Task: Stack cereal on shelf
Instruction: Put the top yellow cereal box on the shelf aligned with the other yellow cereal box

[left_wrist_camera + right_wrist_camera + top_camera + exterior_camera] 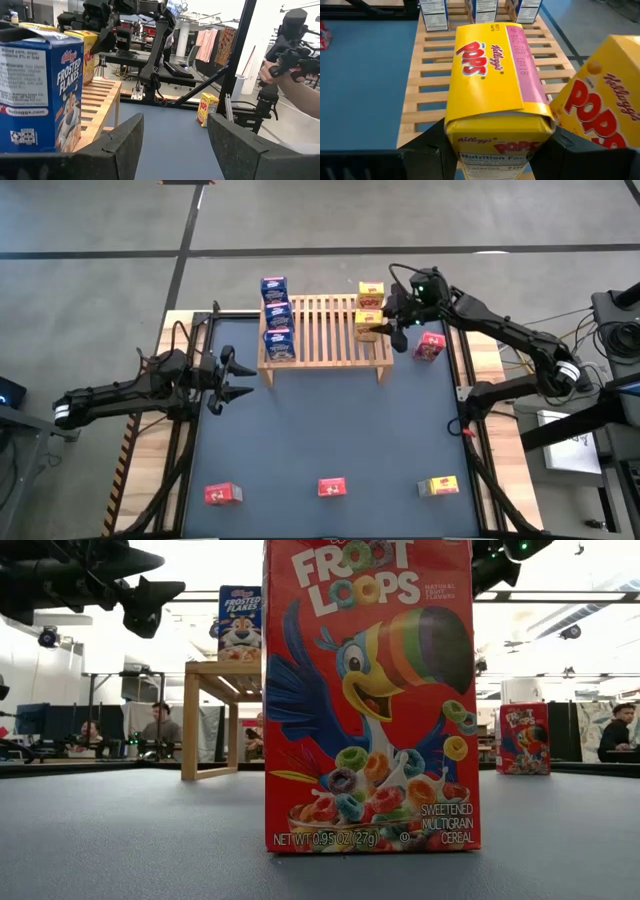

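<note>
The wooden slatted shelf (325, 332) stands at the far middle of the table. Three blue cereal boxes (277, 315) stand in a row on its left end. Two yellow boxes are at its right end: one (370, 293) stands by the far edge, and the other (367, 326) sits between the fingers of my right gripper (384, 330). My left gripper (232, 380) is open and hovers left of the shelf, touching nothing. A red box (430, 346) stands on the table right of the shelf. Two red boxes (223, 494) (332, 487) and one yellow box (438, 485) stand along the near edge. My right gripper is shut on the yellow Pops box, pinching its near end (470, 135) with one finger (425, 147) on each side. The fingers come from the table's right, slanting down over the shelf. The box tilts above the slats; the box hides whether its lower end rests on them.
The middle slats of the shelf (430, 80) are bare between the blue and yellow boxes. Black frame rails (190, 420) run along both table sides. A person's hands (280, 75) show in the room beyond the table's right side. The large red box (370, 700) fills the low view.
</note>
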Tool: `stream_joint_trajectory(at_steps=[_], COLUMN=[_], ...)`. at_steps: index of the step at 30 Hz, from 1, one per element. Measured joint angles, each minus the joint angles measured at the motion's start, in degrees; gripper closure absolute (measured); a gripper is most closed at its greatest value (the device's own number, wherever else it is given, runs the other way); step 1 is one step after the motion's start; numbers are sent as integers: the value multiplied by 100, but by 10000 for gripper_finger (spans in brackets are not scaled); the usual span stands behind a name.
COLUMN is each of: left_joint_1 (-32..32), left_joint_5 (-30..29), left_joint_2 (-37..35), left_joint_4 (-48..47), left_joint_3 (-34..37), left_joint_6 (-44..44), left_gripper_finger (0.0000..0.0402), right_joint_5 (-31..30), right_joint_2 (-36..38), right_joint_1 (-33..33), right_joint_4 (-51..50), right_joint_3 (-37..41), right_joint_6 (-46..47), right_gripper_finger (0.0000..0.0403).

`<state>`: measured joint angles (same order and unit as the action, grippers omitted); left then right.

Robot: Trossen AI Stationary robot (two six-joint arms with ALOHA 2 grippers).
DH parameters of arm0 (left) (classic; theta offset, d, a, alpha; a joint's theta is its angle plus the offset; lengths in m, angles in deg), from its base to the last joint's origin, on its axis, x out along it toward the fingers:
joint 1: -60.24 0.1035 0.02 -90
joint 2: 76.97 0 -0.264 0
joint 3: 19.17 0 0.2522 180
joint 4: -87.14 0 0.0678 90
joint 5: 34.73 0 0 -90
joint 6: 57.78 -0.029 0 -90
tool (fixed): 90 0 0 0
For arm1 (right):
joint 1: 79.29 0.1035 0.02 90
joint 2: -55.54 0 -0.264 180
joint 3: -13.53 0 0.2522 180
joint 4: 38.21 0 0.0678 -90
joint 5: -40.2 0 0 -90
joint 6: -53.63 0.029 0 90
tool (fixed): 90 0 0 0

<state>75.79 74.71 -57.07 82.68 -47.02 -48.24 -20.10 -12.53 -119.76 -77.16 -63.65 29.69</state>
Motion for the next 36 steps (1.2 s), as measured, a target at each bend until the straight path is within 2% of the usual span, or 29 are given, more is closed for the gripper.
stream_joint_trajectory(at_steps=[6, 23, 36], left_joint_1=[0, 0, 0], left_joint_5=[0, -2, -2], left_joint_2=[0, 0, 0], left_joint_4=[-7, 10, 6], left_joint_3=[0, 0, 0], left_joint_6=[0, 44, 21], left_gripper_finger=[199, 199, 199], right_joint_5=[227, 233, -36], right_joint_2=[-19, -19, -37], right_joint_1=[-150, -160, -158], right_joint_4=[57, 301, 414], right_joint_3=[12, 147, 158], right_joint_6=[-8, 142, 192], right_gripper_finger=[228, 226, 151])
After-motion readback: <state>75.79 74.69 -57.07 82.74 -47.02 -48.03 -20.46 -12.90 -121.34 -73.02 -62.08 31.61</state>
